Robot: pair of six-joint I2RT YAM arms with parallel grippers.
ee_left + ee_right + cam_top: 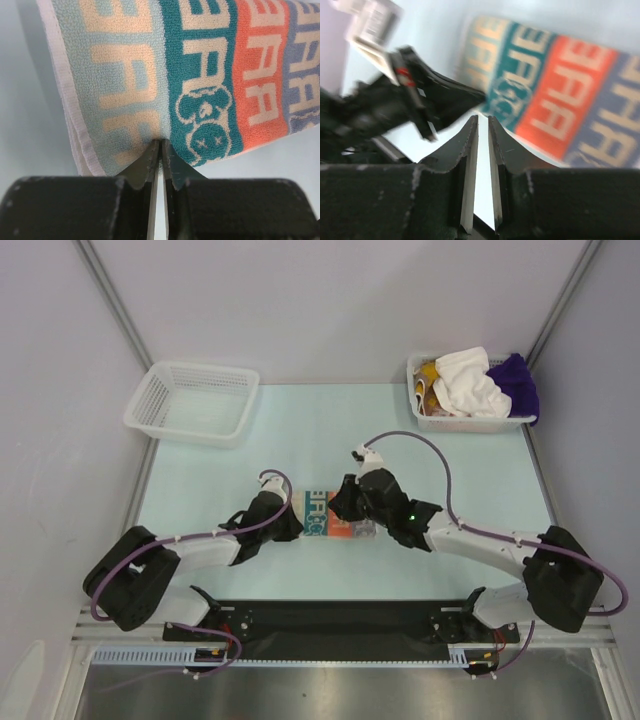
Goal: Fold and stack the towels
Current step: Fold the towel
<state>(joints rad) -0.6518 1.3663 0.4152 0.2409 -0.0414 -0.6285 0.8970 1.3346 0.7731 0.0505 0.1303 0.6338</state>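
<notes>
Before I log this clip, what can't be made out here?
Top view: the right arm and left arm cover parts of the printed towel, hiding its folds.
Right wrist view: blur; whether the right gripper holds cloth is unclear.
Far basket: the white towel hides how many lie beneath.

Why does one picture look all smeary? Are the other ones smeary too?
Right wrist view: the towel print is smeared, probably because the camera was moving. Left wrist view: the towel's letters are sharp, with a soft shadow beside it on the left. Top view: evenly lit and sharp, with only faint shadows.
</notes>
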